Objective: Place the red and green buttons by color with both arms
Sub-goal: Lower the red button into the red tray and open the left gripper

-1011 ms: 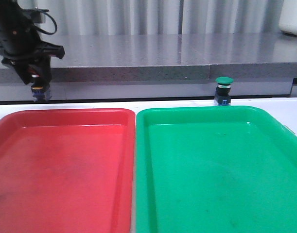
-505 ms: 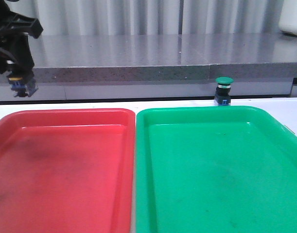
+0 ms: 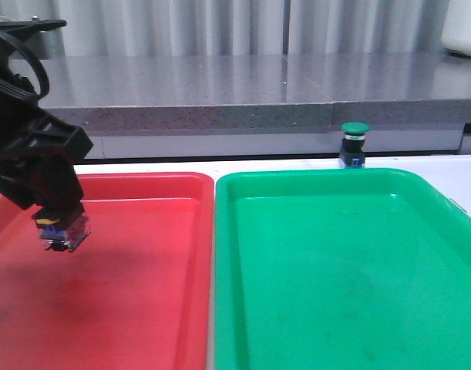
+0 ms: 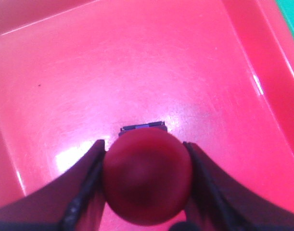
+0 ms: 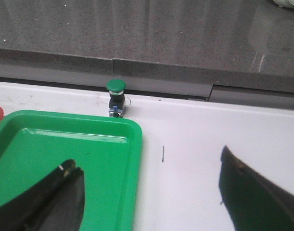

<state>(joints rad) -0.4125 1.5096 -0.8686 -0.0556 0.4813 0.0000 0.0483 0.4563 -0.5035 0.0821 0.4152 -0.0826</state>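
White table (image 5: 195, 139) holds the green button (image 3: 354, 143) at the green tray's (image 3: 343, 270) 12 o'clock. Left tool (image 3: 54, 220) squeezes the red button (image 4: 147, 175), base mostly hidden, above the red tray (image 3: 127, 308). Right tool (image 5: 151, 192) gapes wide, tips in view.

Front view faces forward over both trays; left wrist looks down, close, into red tray (image 4: 137, 72); right wrist shares green tray (image 5: 65, 154).

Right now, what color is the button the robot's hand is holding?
Dull red. The red button shows best in the left wrist view, clamped in the left gripper.
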